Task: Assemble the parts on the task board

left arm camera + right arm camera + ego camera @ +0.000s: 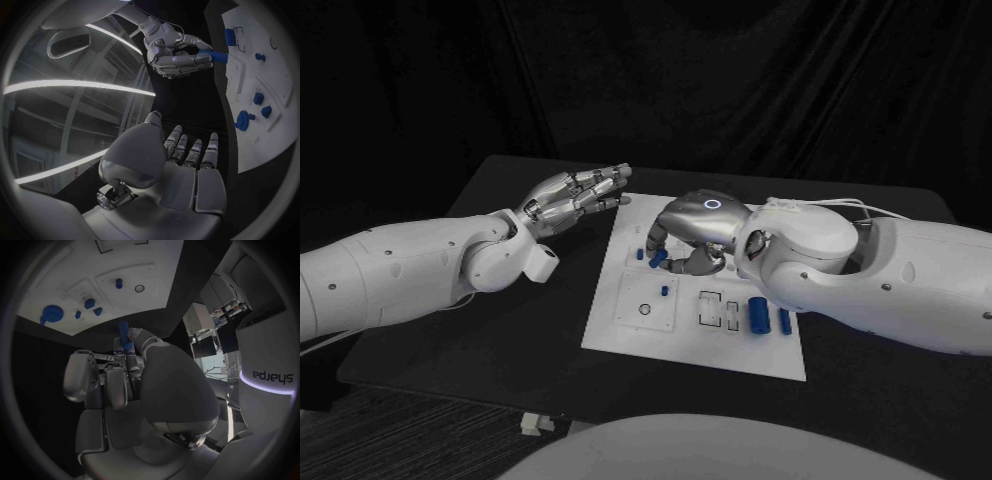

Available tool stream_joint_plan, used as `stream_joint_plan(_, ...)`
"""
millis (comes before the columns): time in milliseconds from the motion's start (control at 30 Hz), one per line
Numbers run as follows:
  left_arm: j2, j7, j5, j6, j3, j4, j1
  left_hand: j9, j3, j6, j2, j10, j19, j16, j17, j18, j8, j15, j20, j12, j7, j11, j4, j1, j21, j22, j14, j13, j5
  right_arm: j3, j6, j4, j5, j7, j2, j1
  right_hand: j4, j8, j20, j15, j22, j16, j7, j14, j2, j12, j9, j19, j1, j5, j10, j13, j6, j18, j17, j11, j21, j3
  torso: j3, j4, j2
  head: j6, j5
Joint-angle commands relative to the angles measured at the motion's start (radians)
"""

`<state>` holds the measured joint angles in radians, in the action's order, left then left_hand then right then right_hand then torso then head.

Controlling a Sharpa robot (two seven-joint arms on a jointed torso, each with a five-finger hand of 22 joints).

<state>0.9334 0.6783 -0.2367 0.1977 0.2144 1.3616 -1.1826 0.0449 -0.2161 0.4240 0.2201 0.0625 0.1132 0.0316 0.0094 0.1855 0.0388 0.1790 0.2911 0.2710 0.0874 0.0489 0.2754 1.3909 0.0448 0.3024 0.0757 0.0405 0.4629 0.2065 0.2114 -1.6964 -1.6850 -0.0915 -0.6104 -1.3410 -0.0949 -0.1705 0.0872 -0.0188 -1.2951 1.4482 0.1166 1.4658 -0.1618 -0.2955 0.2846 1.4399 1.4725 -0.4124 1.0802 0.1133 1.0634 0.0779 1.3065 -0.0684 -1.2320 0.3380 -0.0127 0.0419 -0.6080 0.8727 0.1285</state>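
Observation:
The white task board (632,335) (282,80) (150,265) lies in the middle of the black table. My right hand (692,232) (172,50) (122,377) hovers over the board's far part, fingers curled, pinching a short blue peg (214,54) (124,332) that points toward the board. My left hand (574,200) (187,160) floats beyond the board's far left corner, fingers stretched out together and holding nothing. A blue cylinder (759,315) and a smaller blue piece (785,321) lie at the board's right side. A small blue peg (665,291) stands near its middle.
More blue parts sit on the board: a round flanged piece (242,120) (52,313), two small blocks (258,98) (89,303) and a block (230,36) near the right hand. The black table (488,350) stretches left of the board. My right forearm (877,270) overhangs the board's right edge.

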Motion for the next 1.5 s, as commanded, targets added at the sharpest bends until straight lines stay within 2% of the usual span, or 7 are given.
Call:
stream_joint_plan(33, 0.004, 0.039, 0.004, 0.006, -0.001, 0.004, 0.001, 0.003, 0.012, 0.014, 0.001, -0.002, -0.007, 0.011, 0.012, -0.012, 0.011, 0.007, -0.002, 0.018, -0.003, 0.01, -0.019, 0.014, 0.008, -0.011, 0.002, -0.003, 0.02, -0.001, -0.071, 0.011, -0.001, -0.005, 0.022, 0.005, 0.009, -0.026, -0.003, -0.003, -0.182, -0.015, 0.001, 0.046, 0.021, -0.045, 0.031, 0.0, 0.016, 0.008, 0.058, 0.029, 0.01, -0.007, 0.042, 0.016, -0.003, 0.029, 0.0004, 0.0008, -0.001, 0.0, 0.0)
stream_joint_plan(333, 0.014, 0.035, 0.004, 0.005, -0.001, 0.004, 0.001, 0.003, 0.012, 0.015, 0.002, -0.001, -0.007, 0.012, 0.012, -0.013, 0.012, 0.006, -0.002, 0.02, -0.003, 0.011, -0.019, 0.014, 0.008, -0.009, 0.002, -0.003, 0.021, -0.001, -0.144, 0.05, -0.001, 0.0, 0.08, 0.035, 0.012, -0.024, -0.003, -0.003, -0.181, -0.016, 0.002, 0.044, 0.024, -0.044, 0.032, -0.003, 0.017, 0.01, 0.056, 0.029, 0.005, -0.005, 0.04, 0.016, 0.003, 0.03, -0.0001, 0.0022, -0.002, 0.0, 0.002)
stream_joint_plan(500, 0.014, 0.032, 0.004, 0.006, -0.001, 0.004, 0.001, 0.003, 0.012, 0.014, 0.002, -0.001, -0.006, 0.012, 0.012, -0.013, 0.012, 0.006, -0.002, 0.02, -0.003, 0.011, -0.019, 0.015, 0.009, -0.006, 0.003, -0.003, 0.021, -0.001, -0.167, 0.065, -0.001, -0.001, 0.101, 0.055, 0.014, -0.023, -0.003, -0.003, -0.18, -0.018, 0.003, 0.043, 0.025, -0.044, 0.033, -0.004, 0.018, 0.009, 0.056, 0.03, 0.002, -0.005, 0.038, 0.015, 0.006, 0.031, 0.0001, 0.002, 0.0, 0.0, -0.002)
stream_joint_plan(667, 0.014, 0.029, 0.004, 0.008, -0.001, 0.004, 0.001, 0.003, 0.012, 0.014, 0.002, -0.001, -0.004, 0.013, 0.012, -0.013, 0.012, 0.007, -0.002, 0.019, -0.003, 0.011, -0.019, 0.015, 0.009, -0.002, 0.004, -0.003, 0.021, -0.001, -0.181, 0.078, -0.001, -0.003, 0.113, 0.073, 0.015, -0.022, -0.003, -0.003, -0.179, -0.018, 0.003, 0.043, 0.026, -0.044, 0.033, -0.005, 0.018, 0.008, 0.055, 0.031, 0.0, -0.004, 0.037, 0.015, 0.008, 0.032, 0.0003, -0.0004, -0.001, 0.0, 0.002)
stream_joint_plan(967, 0.014, 0.026, 0.004, 0.011, -0.001, 0.004, 0.001, 0.002, 0.012, 0.013, 0.002, -0.001, -0.003, 0.013, 0.012, -0.013, 0.012, 0.008, -0.002, 0.019, -0.003, 0.011, -0.019, 0.015, 0.01, 0.0, 0.004, -0.003, 0.021, -0.001, -0.186, 0.099, -0.001, -0.003, 0.122, 0.098, 0.018, -0.02, -0.003, -0.002, -0.178, -0.02, 0.004, 0.042, 0.026, -0.044, 0.033, -0.007, 0.018, 0.007, 0.054, 0.031, -0.005, -0.004, 0.035, 0.014, 0.011, 0.032, 0.0002, -0.0002, -0.001, 0.0, 0.001)
stream_joint_plan(1167, 0.011, 0.024, 0.004, 0.014, -0.001, 0.004, 0.001, 0.002, 0.012, 0.013, 0.002, -0.001, -0.003, 0.013, 0.012, -0.013, 0.012, 0.008, -0.002, 0.019, -0.003, 0.011, -0.019, 0.015, 0.01, 0.0, 0.004, -0.003, 0.021, -0.001, -0.17, 0.112, -0.001, 0.004, 0.128, 0.109, 0.022, -0.018, -0.003, -0.002, -0.179, -0.019, 0.004, 0.042, 0.027, -0.045, 0.034, -0.007, 0.02, 0.006, 0.054, 0.033, -0.007, -0.004, 0.036, 0.014, 0.01, 0.034, 0.0003, 0.0003, -0.001, 0.0, -0.001)
stream_joint_plan(1500, 0.012, 0.023, 0.004, 0.015, -0.001, 0.004, 0.001, 0.002, 0.013, 0.014, 0.002, -0.001, -0.002, 0.013, 0.013, -0.013, 0.012, 0.009, -0.001, 0.02, -0.003, 0.011, -0.019, 0.015, 0.01, 0.002, 0.005, -0.003, 0.021, -0.001, -0.145, 0.124, -0.014, 0.01, 0.135, 0.115, 0.027, -0.017, -0.003, -0.002, -0.179, -0.018, 0.005, 0.043, 0.028, -0.046, 0.035, -0.007, 0.023, 0.001, 0.054, 0.035, -0.01, -0.004, 0.039, 0.014, 0.009, 0.035, 0.0002, 0.0, -0.001, 0.0, -0.003)
